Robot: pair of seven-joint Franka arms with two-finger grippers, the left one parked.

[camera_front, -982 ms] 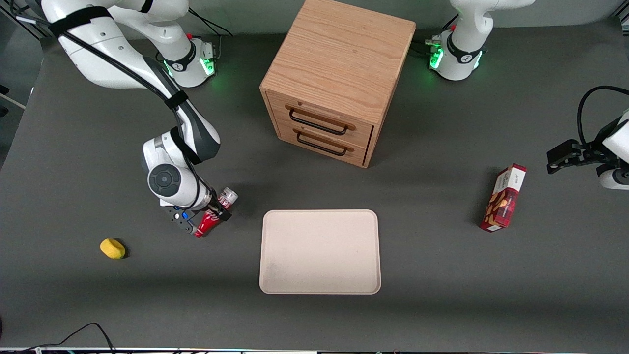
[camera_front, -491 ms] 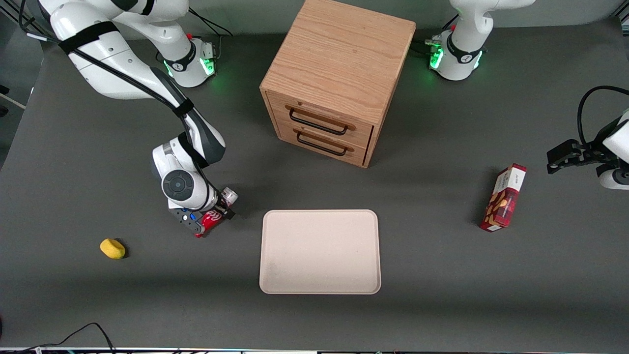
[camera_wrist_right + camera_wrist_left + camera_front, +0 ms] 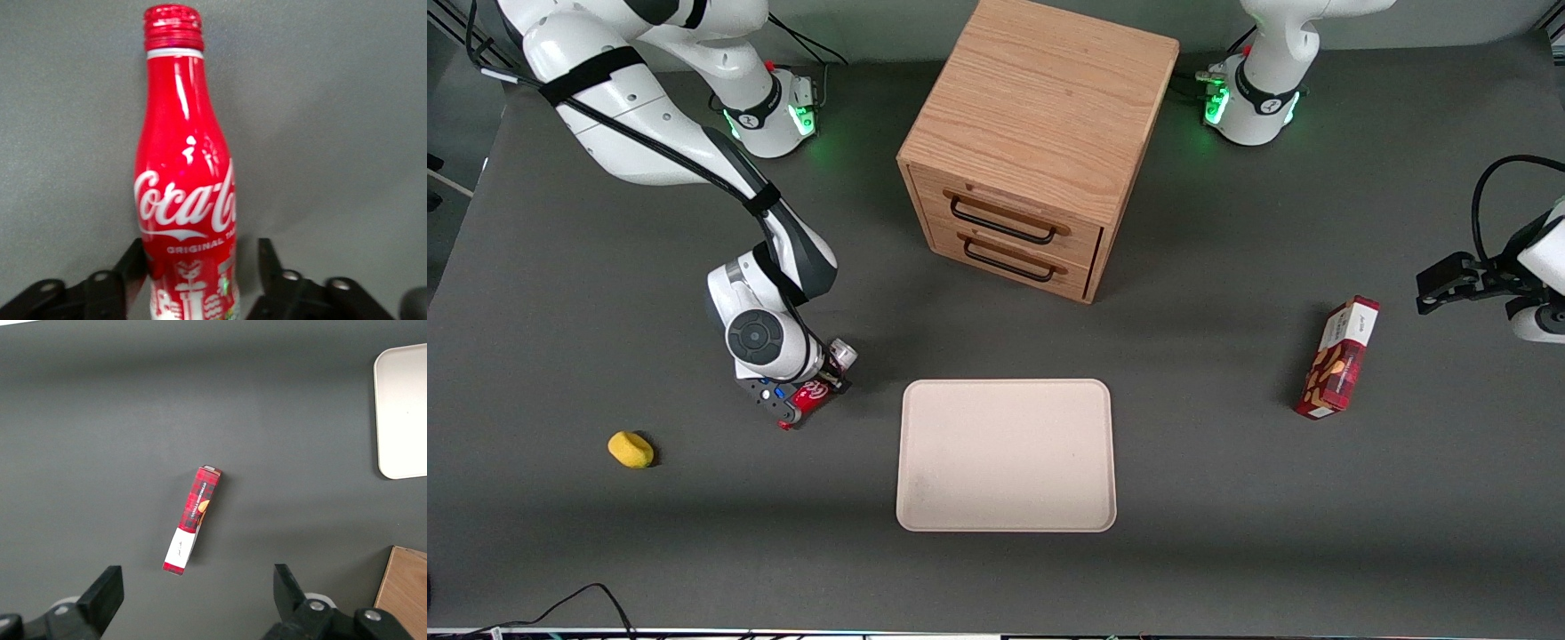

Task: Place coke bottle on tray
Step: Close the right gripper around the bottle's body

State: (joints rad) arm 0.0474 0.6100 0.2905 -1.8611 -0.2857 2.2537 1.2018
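1. Over the last second we see the working arm's wrist shift toward the tray and settle lower over the coke bottle (image 3: 818, 391), covering more of its red body; the tray, snack box and yellow object lie where they were.

2. The gripper (image 3: 811, 397) now straddles the bottle's lower body, a dark finger (image 3: 137, 263) on each side. The wrist view shows a sliver of gap beside the label, so we judge the jaws partly open and closing in, not yet clamped on it.

3. The bottle lies on its side on the dark table (image 3: 605, 267), silver base toward the cabinet, neck toward the front camera. We think the fingers flank the wider lower body because it gives more surface than the neck.

4. The tray (image 3: 1005, 524) sits flat and bare beside the bottle, toward the parked arm's end, near but not touching.

5. The wooden cabinet (image 3: 1040, 116) stands farther from the front camera than the tray; the snack box (image 3: 1338, 357) and yellow object (image 3: 631, 449) lie well apart from the work.
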